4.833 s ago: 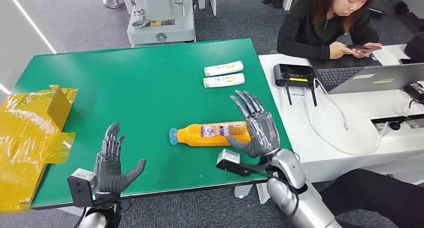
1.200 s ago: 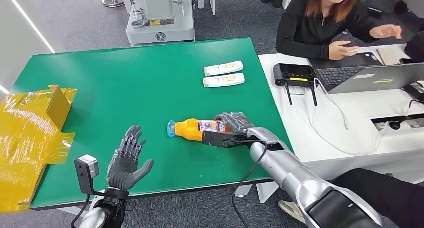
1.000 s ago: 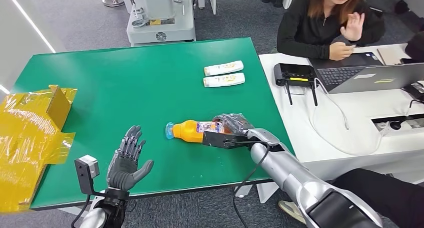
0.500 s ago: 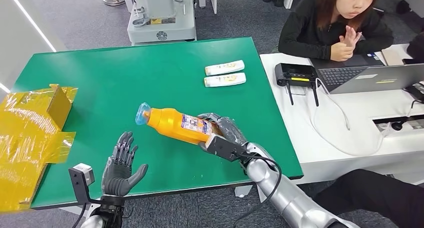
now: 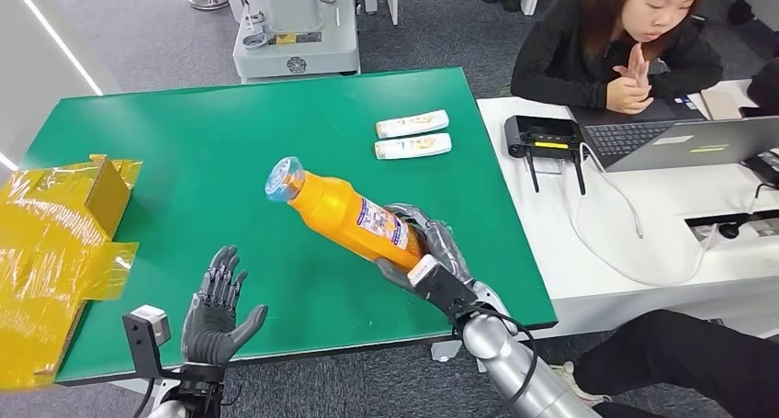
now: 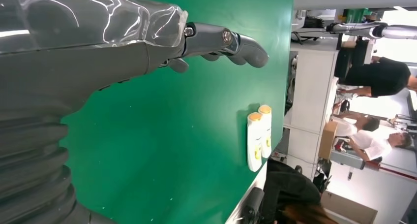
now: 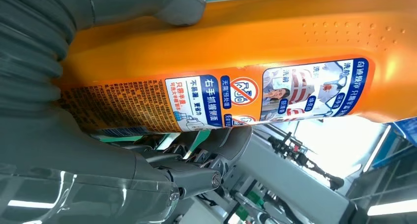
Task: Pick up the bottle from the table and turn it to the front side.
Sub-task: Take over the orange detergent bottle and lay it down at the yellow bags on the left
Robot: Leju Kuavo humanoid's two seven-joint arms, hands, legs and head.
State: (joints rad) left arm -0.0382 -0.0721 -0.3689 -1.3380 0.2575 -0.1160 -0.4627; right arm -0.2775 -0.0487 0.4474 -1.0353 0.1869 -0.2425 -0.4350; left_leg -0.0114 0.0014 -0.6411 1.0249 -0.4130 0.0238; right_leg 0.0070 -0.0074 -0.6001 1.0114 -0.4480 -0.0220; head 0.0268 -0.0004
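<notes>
My right hand (image 5: 428, 255) grips the lower end of an orange bottle (image 5: 344, 214) with a light blue cap (image 5: 284, 178), lifted off the green table (image 5: 230, 142) and tilted with the cap up and to the left. Its small-print label (image 5: 381, 225) faces me. In the right wrist view the bottle (image 7: 255, 47) runs across the frame with the thumb (image 7: 147, 5) over it and the fingers (image 7: 206, 150) under it. My left hand (image 5: 216, 310) hovers open by the table's near edge, fingers spread; the left wrist view shows the left hand (image 6: 103, 47) above bare green.
Two white tubes (image 5: 412, 136) lie side by side at the table's far right, the same white tubes (image 6: 258, 137) showing in the left wrist view. Crumpled yellow wrapping (image 5: 55, 243) covers the left end. A person (image 5: 615, 41) sits at a white desk (image 5: 634, 207) with a laptop (image 5: 684, 141) and router (image 5: 542, 135).
My right hand has closed on the lying bottle and lifted it off the table, swinging its cap end upward; the arm moved to the left. The left hand stayed open and shifted only slightly.
</notes>
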